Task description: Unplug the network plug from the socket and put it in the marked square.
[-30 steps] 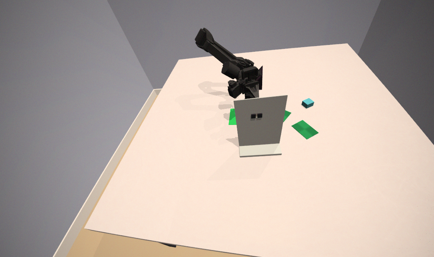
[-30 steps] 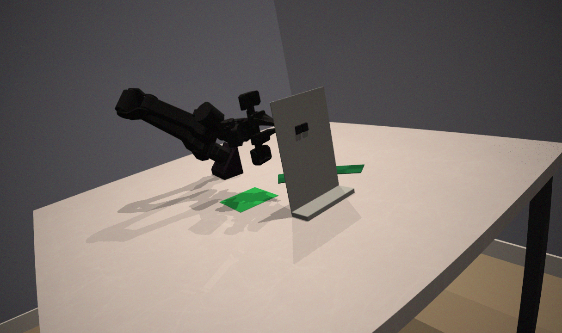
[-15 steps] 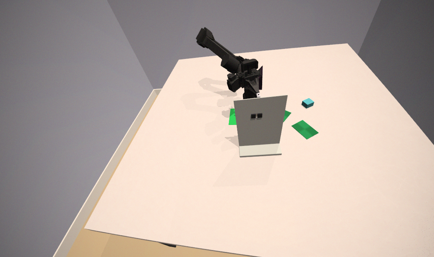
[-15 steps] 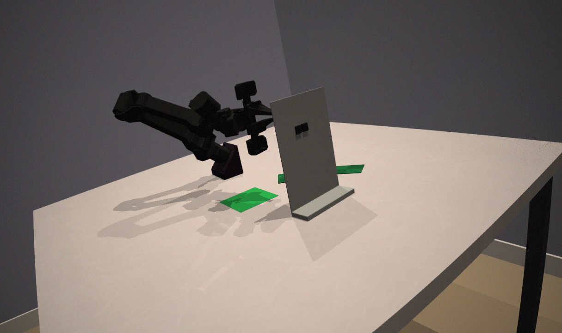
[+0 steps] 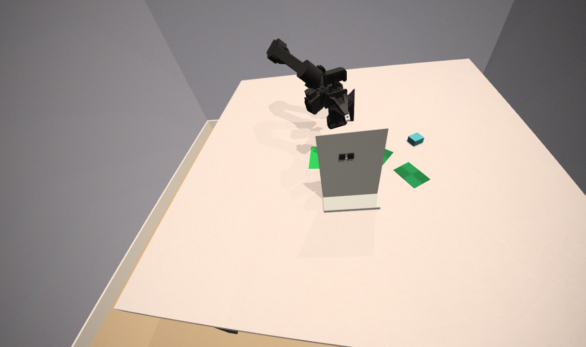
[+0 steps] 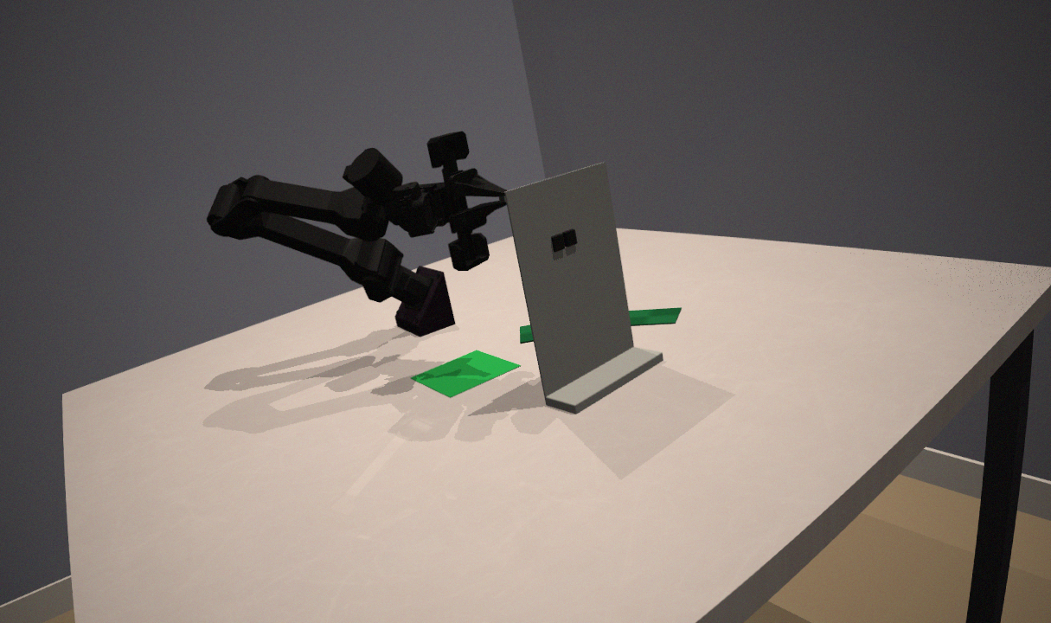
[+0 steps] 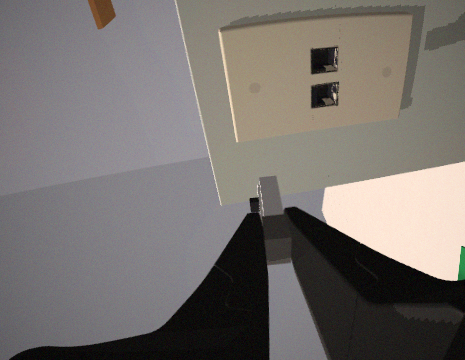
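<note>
My gripper [image 5: 346, 119] [image 6: 505, 198] [image 7: 272, 222] is shut on the grey plug [image 7: 270, 194] [image 5: 346, 117], which sticks out beyond the fingertips. The plug is out of the socket, in the air on the faceplate side of the upright panel [image 5: 350, 179] [image 6: 583, 310] [image 7: 292, 155]. In the wrist view the upper socket [image 7: 324, 60] and the lower socket [image 7: 324, 95] are both empty. Green patches lie on the table: a bright one [image 5: 314, 161] [image 6: 499, 362], one partly behind the panel [image 5: 387, 156], and one to the right [image 5: 411, 174]. I cannot tell which is the marked square.
The beige faceplate [image 7: 277, 65] is mounted on the panel. The panel's pale foot [image 5: 350, 202] [image 6: 605, 381] rests on the table. A turquoise block [image 5: 415, 138] lies right of the panel in the top view. An orange bar [image 7: 103, 12] shows at the top of the wrist view.
</note>
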`<state>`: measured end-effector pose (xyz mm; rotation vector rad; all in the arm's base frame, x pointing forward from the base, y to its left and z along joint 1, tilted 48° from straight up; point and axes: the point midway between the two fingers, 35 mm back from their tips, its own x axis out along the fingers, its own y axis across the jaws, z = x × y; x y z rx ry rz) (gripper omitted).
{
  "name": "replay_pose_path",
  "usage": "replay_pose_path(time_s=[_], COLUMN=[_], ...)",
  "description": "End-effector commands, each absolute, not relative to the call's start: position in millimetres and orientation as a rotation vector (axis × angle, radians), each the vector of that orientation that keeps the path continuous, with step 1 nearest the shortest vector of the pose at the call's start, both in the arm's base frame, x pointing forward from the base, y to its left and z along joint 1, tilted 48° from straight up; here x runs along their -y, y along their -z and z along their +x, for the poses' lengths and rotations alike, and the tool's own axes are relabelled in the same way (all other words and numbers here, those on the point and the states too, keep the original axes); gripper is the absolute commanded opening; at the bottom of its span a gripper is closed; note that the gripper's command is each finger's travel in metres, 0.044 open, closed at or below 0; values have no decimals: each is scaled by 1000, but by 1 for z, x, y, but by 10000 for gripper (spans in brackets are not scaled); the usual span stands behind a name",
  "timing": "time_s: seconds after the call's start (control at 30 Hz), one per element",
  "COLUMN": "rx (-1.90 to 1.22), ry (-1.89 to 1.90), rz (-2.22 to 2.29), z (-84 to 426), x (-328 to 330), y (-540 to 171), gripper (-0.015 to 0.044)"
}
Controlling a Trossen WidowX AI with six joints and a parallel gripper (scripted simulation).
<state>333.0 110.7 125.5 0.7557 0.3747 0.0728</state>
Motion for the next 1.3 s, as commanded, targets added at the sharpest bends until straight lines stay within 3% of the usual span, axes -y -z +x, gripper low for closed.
replay_pose_path(time_s=[0.0, 0.57, 1.27], rx=[-399, -411, -106], ry=[23, 587, 1060], rz=[792, 906, 813], z=[332, 308, 259], x=[-102, -41, 25], y=[-117, -72, -82], gripper=[0, 0, 0])
